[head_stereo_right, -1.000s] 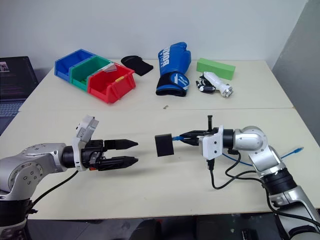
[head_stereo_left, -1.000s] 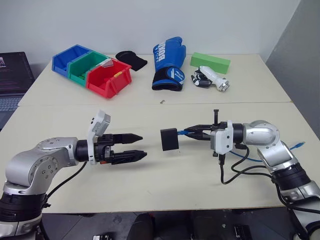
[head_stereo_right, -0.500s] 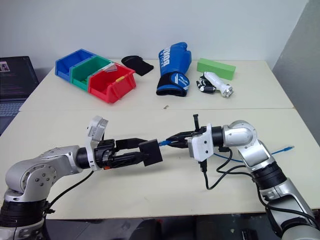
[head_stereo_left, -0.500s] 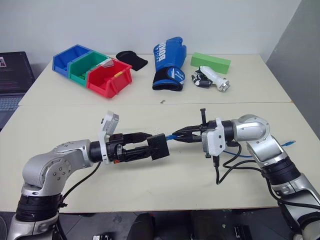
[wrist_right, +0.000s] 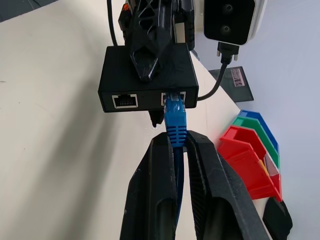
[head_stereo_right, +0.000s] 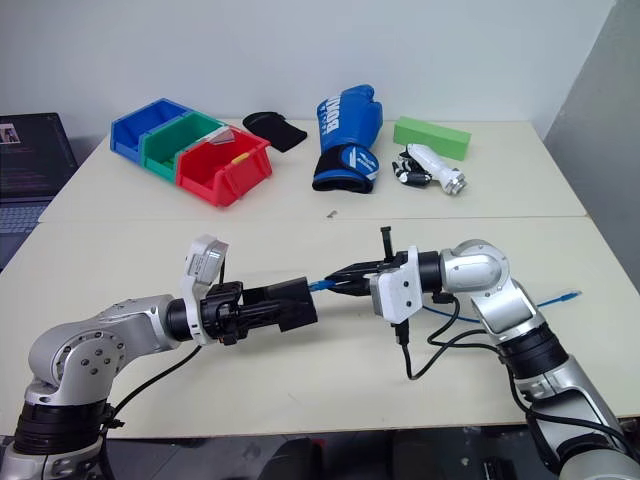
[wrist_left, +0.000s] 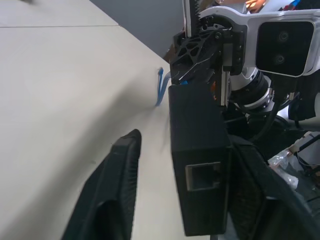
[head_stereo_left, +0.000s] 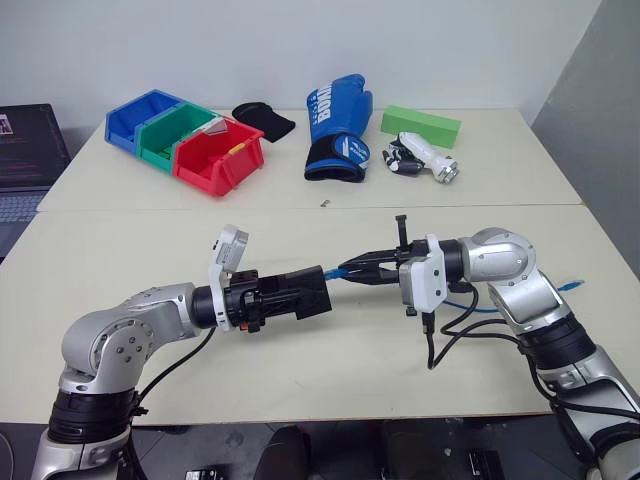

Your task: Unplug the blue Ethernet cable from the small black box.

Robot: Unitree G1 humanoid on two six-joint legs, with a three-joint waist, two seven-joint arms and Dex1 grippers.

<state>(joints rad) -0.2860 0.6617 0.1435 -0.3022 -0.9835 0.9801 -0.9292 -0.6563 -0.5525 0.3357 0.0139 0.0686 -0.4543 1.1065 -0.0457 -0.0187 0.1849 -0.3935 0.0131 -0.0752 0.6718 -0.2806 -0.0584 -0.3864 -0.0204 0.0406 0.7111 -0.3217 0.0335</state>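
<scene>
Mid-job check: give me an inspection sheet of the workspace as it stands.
Surface: cream table, seam across the middle.
Job's things: blue Ethernet cable plugged into small black box, both held above the table.
Clutter: blue, green and red bins, black fabric piece, boxing glove, green block, white tool.
Grippers: left gripper around the box; right gripper shut on the cable behind its plug.
Cables: black robot cables below the right wrist.
Surroundings: laptop, white wall.
</scene>
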